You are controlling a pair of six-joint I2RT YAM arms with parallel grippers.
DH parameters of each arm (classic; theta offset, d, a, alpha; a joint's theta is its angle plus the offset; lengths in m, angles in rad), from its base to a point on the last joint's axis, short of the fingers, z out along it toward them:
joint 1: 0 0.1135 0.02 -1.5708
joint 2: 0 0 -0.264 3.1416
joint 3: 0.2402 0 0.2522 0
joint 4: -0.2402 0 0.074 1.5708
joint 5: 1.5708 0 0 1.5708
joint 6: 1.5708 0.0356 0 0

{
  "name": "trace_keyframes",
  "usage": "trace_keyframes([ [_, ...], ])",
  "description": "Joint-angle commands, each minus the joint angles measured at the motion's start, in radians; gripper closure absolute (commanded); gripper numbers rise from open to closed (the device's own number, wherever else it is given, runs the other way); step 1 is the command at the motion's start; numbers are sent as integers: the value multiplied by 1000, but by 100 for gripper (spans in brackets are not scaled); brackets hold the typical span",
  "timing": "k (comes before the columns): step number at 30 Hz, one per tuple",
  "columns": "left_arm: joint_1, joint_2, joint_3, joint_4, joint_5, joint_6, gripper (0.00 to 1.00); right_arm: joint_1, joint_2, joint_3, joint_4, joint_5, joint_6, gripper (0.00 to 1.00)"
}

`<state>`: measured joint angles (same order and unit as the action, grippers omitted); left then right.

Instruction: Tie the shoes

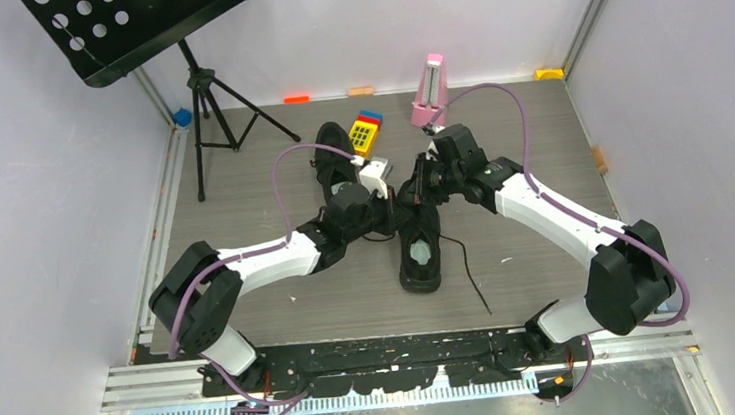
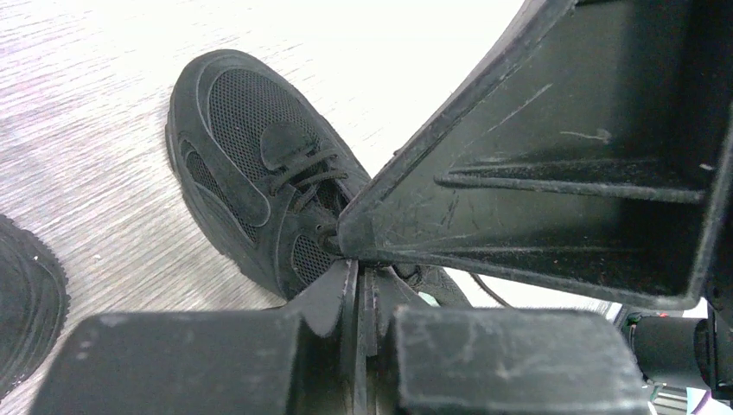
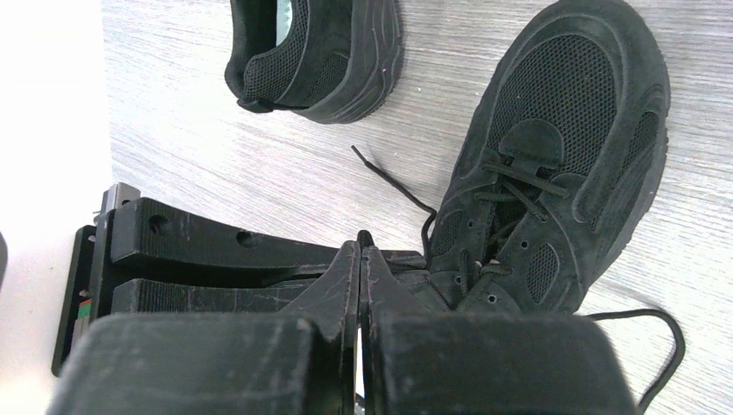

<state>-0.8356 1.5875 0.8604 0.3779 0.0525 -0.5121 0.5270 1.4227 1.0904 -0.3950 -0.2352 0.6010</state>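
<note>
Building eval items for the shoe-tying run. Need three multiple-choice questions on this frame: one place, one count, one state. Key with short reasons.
1. Where does the pink metronome stand?
A) toward the far edge of the table
B) between the arm bases
C) inside a shoe

2. How many black shoes are in view?
A) one
B) two
C) four

3. How do the jaws of the right gripper stand?
A) wide open
B) shut together
C) clamped on the metronome

Key: 1 A, it stands on the far side, well beyond the mid-table shoe. 2 B, one lies mid-table and another farther back. 3 B, the right wrist view shows no gap between them.
</note>
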Motion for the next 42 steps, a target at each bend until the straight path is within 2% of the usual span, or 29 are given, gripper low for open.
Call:
trace_keyframes([
  [1, 0, -12, 1, 46, -44, 38, 100, 2, -50, 10, 34, 56, 8, 100],
  [12, 0, -8, -18, 41, -12, 74, 100, 1, -138, -27, 13, 192, 9, 100],
  [24, 0, 24, -22, 35, 28, 86, 100, -1, -212, -56, 43, 197, -4, 98],
  [25, 0, 24, -24, 34, 27, 92, 100, -1, -218, -60, 43, 203, -1, 91],
  [27, 0, 20, -27, 33, 31, 107, 100, -1, -236, -79, 42, 228, 16, 63],
  [28, 0, 17, -29, 31, 35, 118, 100, -1, -252, -90, 35, 250, 31, 54],
  [29, 0, 14, -31, 30, 37, 128, 100, 0, -270, -110, 30, 285, 49, 50],
  [33, 0, 2, -42, 35, 47, 170, 100, -1, -351, -177, -11, 418, 202, 43],
  [38, 0, -6, -59, 71, 76, 197, 100, 0, -408, -284, -86, 554, 577, 40],
  [42, 0, -9, -62, 97, 95, 215, 100, 1, -373, -325, -180, 563, 859, 39],
])
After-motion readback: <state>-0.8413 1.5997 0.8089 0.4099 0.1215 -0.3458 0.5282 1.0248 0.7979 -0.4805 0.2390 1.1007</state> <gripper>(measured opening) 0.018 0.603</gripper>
